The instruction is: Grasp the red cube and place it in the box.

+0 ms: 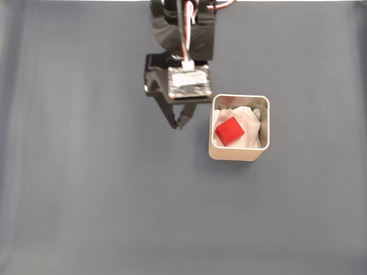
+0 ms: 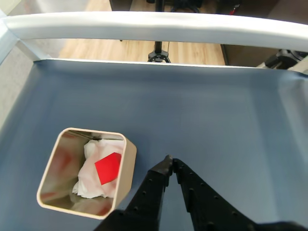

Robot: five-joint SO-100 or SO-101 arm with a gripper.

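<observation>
Gripper (image 2: 169, 162) hovering with fingers pressed together, holding nothing, just beside the box (image 1: 238, 153), red cube (image 1: 229, 131) lying inside on white padding (image 1: 248, 116).

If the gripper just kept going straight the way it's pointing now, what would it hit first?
Most likely the bare dark mat. In the wrist view the gripper, fingertips together, points past the box, which sits off to its left holding the red cube. Nothing else lies in that line, though depth is hard to judge.

Black arm (image 1: 182, 34), red-white cables, perforated black pincer (image 2: 169, 160) — tapered tips
</observation>
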